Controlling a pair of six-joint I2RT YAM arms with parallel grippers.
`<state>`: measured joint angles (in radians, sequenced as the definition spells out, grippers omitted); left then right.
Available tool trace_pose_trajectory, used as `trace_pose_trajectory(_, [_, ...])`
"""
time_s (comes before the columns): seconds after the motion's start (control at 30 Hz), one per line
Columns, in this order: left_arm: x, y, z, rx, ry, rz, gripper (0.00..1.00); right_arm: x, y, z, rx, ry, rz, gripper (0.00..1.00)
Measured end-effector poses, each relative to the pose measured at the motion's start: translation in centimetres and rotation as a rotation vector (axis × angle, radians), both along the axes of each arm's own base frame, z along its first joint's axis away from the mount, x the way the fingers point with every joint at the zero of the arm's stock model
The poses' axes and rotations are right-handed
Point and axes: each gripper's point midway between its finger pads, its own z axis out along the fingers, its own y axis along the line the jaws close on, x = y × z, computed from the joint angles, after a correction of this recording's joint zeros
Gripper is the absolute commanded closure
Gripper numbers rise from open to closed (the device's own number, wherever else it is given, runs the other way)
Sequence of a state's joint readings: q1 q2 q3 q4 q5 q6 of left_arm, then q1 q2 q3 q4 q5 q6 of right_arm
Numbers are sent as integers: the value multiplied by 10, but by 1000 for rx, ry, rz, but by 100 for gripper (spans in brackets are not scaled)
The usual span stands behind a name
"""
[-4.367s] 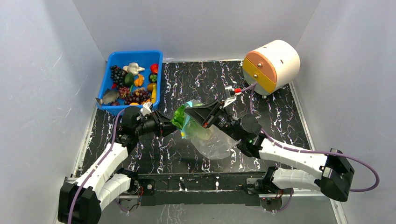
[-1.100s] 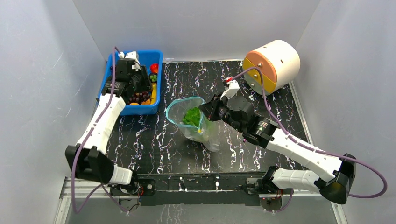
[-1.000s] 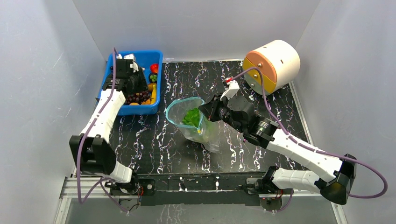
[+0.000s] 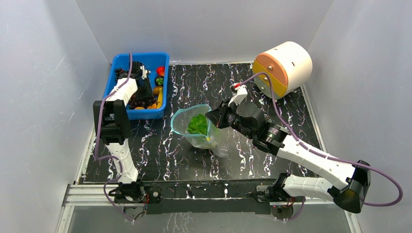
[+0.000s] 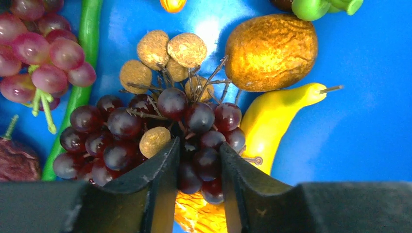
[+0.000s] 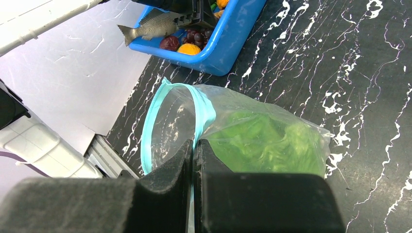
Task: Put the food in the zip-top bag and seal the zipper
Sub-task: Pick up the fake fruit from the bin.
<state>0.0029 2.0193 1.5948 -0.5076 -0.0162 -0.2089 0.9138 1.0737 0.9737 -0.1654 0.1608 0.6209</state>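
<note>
1. Left tool [image 5: 199, 146]: down inside the blue bin [image 5: 359, 121]. Jaws are narrow, one finger on each side of the lower grapes of the dark purple grape bunch [image 5: 171, 103], pads touching them. The bunch lies on the bin floor.
2. Around the bunch: yellow banana [image 5: 272, 121] touching its right side, brown oval fruit [image 5: 270, 51] above the banana, small brown balls [image 5: 187, 48] just above the bunch, paler red grapes [image 5: 39, 53] at left.
3. Right tool [image 6: 194, 144]: jaws closed flat, pinching the teal zipper [image 6: 204, 114] of the zip-top bag [image 6: 170, 121].
4. Bag mouth gapes open, unsealed, facing the bin. The body rests mid-table [image 6: 340, 58], near the bin but apart from it.
5. Lettuce head [image 6: 262, 143]: inside the bag, behind the pinched rim.
6. Cream-and-orange drum [image 4: 284, 68]: far right corner, well apart from the bag.
</note>
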Motion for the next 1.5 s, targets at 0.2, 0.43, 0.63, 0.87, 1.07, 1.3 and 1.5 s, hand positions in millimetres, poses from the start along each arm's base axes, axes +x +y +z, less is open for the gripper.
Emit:
trace_pose_trajectory(0.2, [2,3,3,3,-10,18,92,0,0,-1,2,-1,-1,100])
trace_pose_trajectory(0.43, [-8,6,40,12,-83,57,94,0,0,-9,3,18,-4,100])
trace_pose_trajectory(0.63, [-15,3,109,-15,-241,70,94,-1,1,-14,23,48,-18,100])
trace_pose_trajectory(0.87, [-23,-4,143,-61,-315,61,95,1,0,-15,47,70,-41,100])
trace_pose_trajectory(1.07, [-32,-6,160,-76,-354,67,98,1,0,-16,72,95,-57,100])
trace_pose_trajectory(1.3, [-30,14,199,18,-485,119,98,0,1,-18,96,120,-64,100])
trace_pose_trajectory(1.5, [-21,39,213,165,-549,146,95,-1,1,-18,107,131,-67,100])
